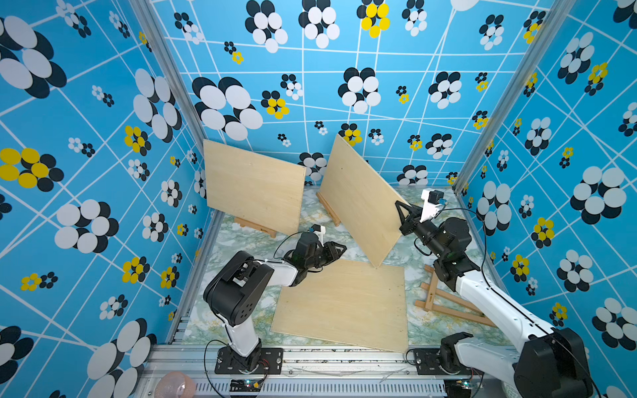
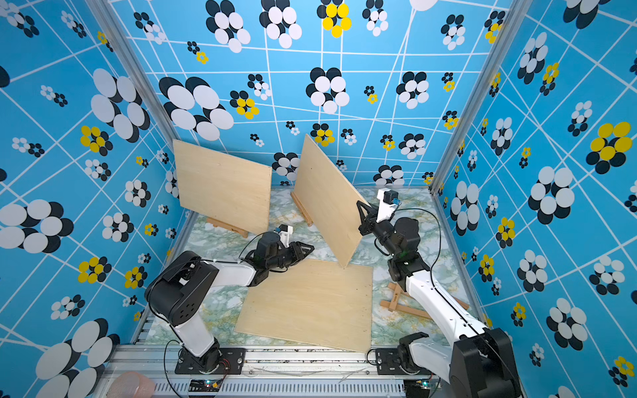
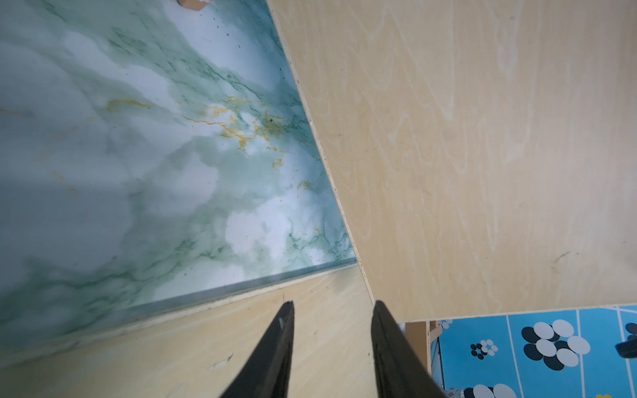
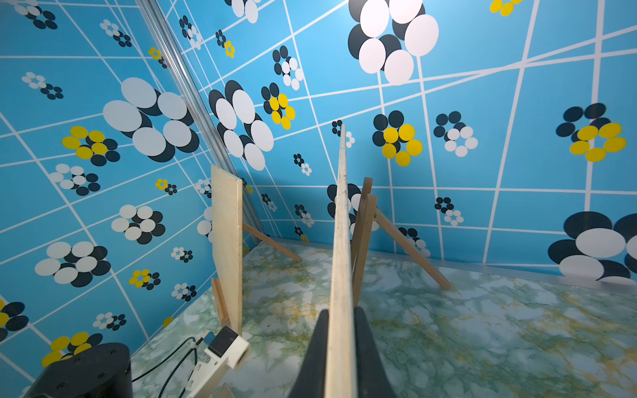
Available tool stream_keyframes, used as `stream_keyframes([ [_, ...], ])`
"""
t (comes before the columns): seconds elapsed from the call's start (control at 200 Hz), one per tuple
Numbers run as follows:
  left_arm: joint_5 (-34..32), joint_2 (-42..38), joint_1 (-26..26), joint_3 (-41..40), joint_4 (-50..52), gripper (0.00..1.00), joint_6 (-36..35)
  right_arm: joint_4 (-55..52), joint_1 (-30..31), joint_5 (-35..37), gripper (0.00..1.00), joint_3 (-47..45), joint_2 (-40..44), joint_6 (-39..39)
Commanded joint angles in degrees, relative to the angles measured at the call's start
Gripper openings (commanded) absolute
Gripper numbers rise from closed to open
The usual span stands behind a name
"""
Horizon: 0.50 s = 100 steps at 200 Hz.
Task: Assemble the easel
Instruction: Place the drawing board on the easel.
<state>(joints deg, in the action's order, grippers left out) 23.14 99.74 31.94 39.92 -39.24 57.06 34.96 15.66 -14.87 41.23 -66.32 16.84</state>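
**A:** What's the right claw doing?

**B:** The right gripper (image 4: 340, 313) is clamped on the thin edge of the tilted plywood board (image 1: 358, 200), which leans against the standing easel (image 4: 362, 234) at the back.

**A:** And the left?

**B:** The left gripper (image 3: 332, 305) has its jaws apart with nothing between them, over the far edge of the flat plywood board (image 1: 344, 303). The tilted board's low corner comes down at that same edge. I cannot tell whether it touches.

**A:** Any room to move?

**B:** Bare marble table (image 1: 248, 241) lies between the left gripper and the back-left board (image 1: 253, 186) on its own easel (image 1: 256, 228). A folded easel (image 1: 430, 296) lies flat under the right arm, just beside the flat board.
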Motion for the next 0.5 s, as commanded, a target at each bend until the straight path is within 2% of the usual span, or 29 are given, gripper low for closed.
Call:
stream_keyframes([
  [0.0, -1.3, -2.6, -0.6, -1.6, 3.5, 0.40, -2.9, 5.0, 0.5, -5.9, 0.00, 3.4, -0.1, 2.4],
  [0.495, -1.8, -10.5, -3.1, -4.0, 10.4, 0.41, -6.8, 10.4, 0.4, -7.5, 0.00, 7.4, -7.5, 2.6],
])
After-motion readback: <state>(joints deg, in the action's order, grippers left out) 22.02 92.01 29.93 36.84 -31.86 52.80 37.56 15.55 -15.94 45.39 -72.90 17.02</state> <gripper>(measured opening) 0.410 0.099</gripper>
